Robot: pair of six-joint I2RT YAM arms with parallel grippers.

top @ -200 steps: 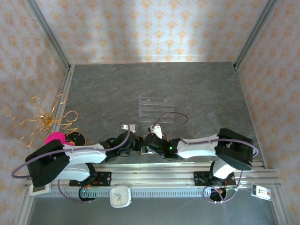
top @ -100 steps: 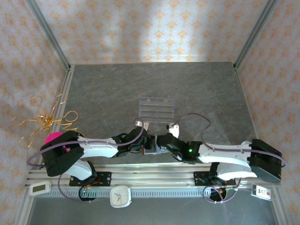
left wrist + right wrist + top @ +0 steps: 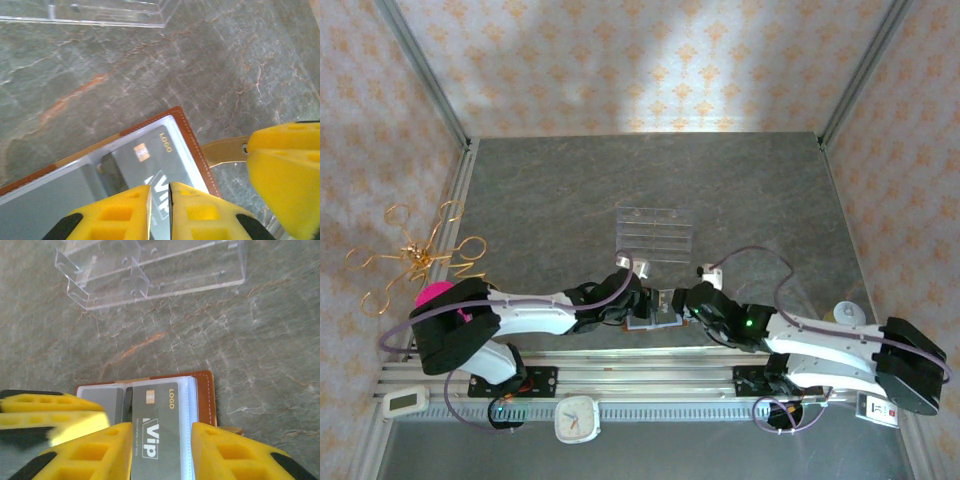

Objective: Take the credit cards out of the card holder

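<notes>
Right wrist view: the right gripper (image 3: 162,445) stands partly open and holds nothing, its fingers straddling the grey VIP credit card (image 3: 159,412). The left gripper (image 3: 160,202), nearly closed with nothing seen between its fingers, sits over the open card holder (image 3: 206,399). We judge the risk to be this: the card lies under a clear sleeve (image 3: 189,405), so a pinch may seize sleeve and holder together. The card lies between and just below the right fingers.

Bright, soft light, with pale glare on the back wall (image 3: 650,90).
</notes>
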